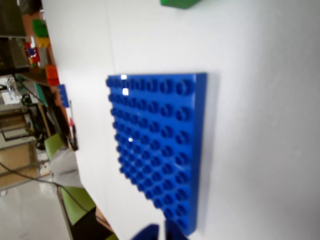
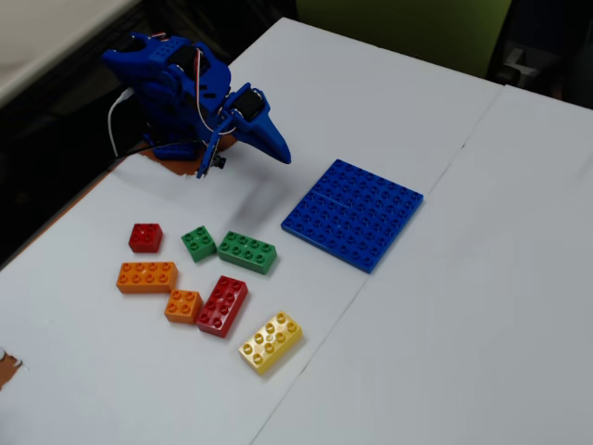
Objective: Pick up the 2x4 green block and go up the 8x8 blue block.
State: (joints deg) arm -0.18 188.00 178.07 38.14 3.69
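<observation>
The 2x4 green block (image 2: 246, 251) lies flat on the white table, left of the 8x8 blue block (image 2: 352, 213), a thin studded baseplate. The blue arm's gripper (image 2: 283, 155) hangs above the table, behind and left of the baseplate, not far from the green block. Its jaws look shut and empty. In the wrist view the baseplate (image 1: 160, 150) fills the middle. The gripper's (image 1: 161, 231) blue tips show at the bottom edge, nearly together. A green brick's edge (image 1: 180, 2) shows at the top; I cannot tell which green brick it is.
Beside the green block lie a green 2x2 brick (image 2: 198, 243), a red 2x2 (image 2: 145, 237), an orange 2x4 (image 2: 147, 276), an orange 2x2 (image 2: 183, 306), a red 2x4 (image 2: 222, 305) and a yellow 2x4 (image 2: 270, 342). The table's left edge is near the arm's base (image 2: 171, 153).
</observation>
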